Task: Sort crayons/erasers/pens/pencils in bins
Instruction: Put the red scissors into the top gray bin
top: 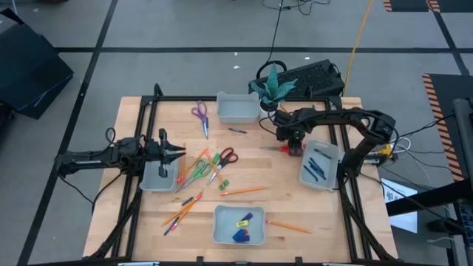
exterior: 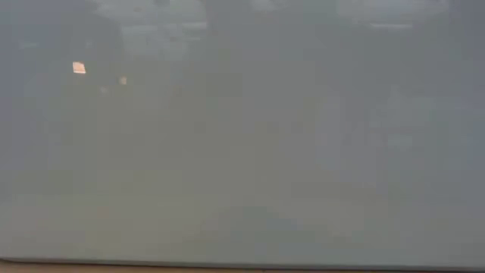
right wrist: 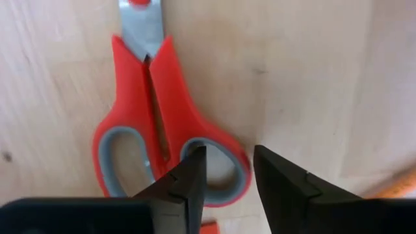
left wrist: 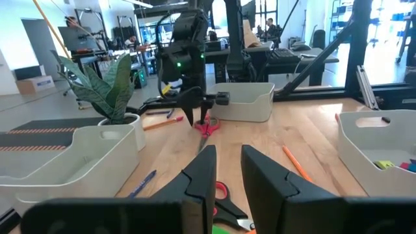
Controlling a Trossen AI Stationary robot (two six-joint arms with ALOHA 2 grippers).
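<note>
Red scissors (right wrist: 159, 84) with grey-lined rings lie flat on the table beside the right bin (top: 336, 174), which holds dark pens (top: 318, 164). My right gripper (right wrist: 229, 156) points down over them, open, with the rim of one ring (right wrist: 239, 170) between its fingertips. My left gripper (top: 183, 154) hovers open by the left bin (top: 150, 181), nothing between its fingers. The near bin (top: 222, 235) holds yellow and blue erasers (top: 242, 229). Orange pencils (top: 244, 191) lie loose on the table. The low view shows only a grey haze. My right gripper comes at the red scissors from above, one finger (right wrist: 192, 166) over the ring's opening and the other (right wrist: 273, 169) outside the rim (right wrist: 244, 179). I cannot tell whether the fingers touch the rim. The scissors lie flat on the table.
A heap of pencils, crayons and green and red scissors (top: 199, 168) lies right of the left bin. Purple scissors (top: 201, 114) and a loose pen (top: 236, 131) lie near the far bin (top: 238, 114). A potted plant (top: 272, 90) stands at the far edge, close to my right arm.
</note>
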